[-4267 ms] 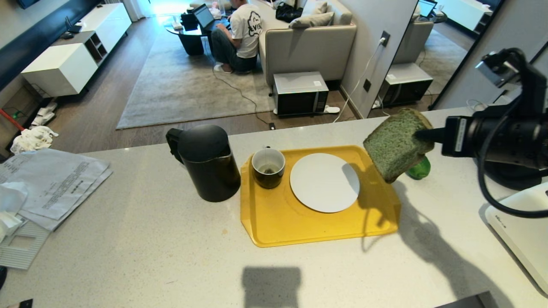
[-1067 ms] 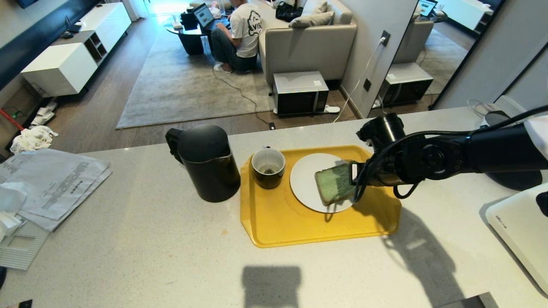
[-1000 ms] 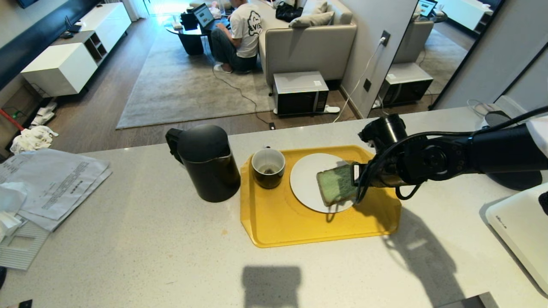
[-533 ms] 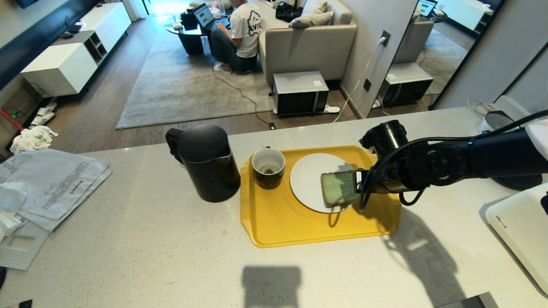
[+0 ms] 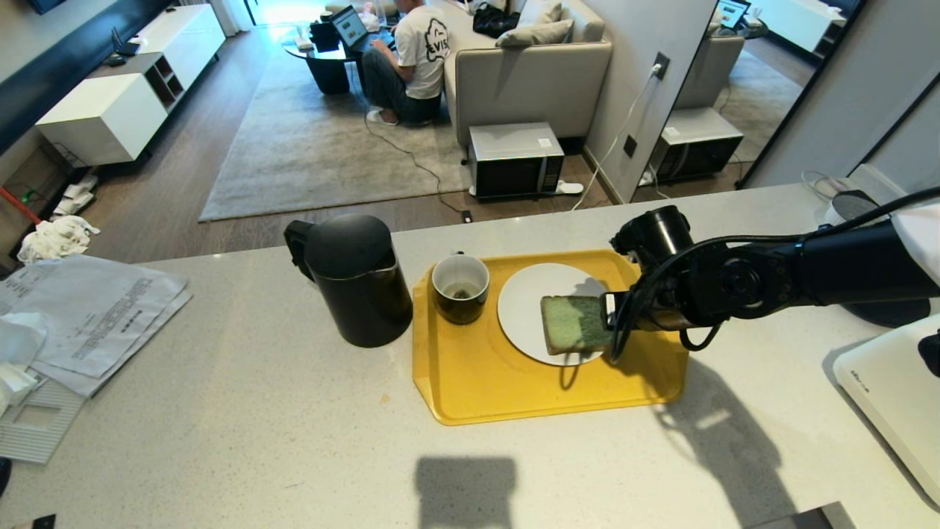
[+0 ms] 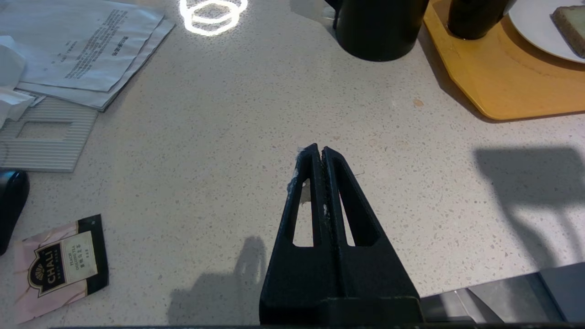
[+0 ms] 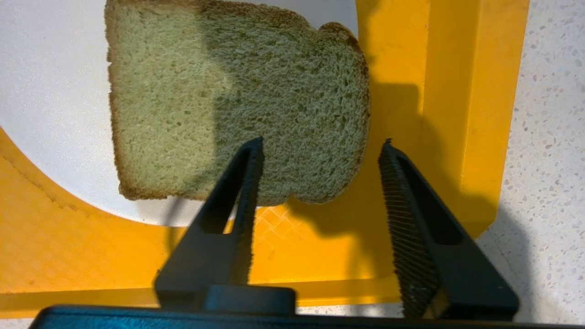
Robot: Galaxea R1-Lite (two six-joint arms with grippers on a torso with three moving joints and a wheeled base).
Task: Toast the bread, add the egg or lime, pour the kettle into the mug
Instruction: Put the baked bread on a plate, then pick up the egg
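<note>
Now the spongy greenish bread (image 7: 237,105) is lying flat on the smooth white plate (image 5: 525,301), overhanging its rim toward the yellow tray (image 5: 470,382), while the right gripper (image 7: 320,151) fingers are standing open above it.

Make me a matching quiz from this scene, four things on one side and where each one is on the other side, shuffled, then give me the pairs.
Things:
1. bread
2. mug
3. kettle
4. papers

Places:
A. on the counter just left of the tray
B. flat on the plate's right edge, partly over the rim
C. at the counter's far left
D. in the tray's back left corner

Pairs: 1-B, 2-D, 3-A, 4-C

The tray is yellow and the plate white.
</note>
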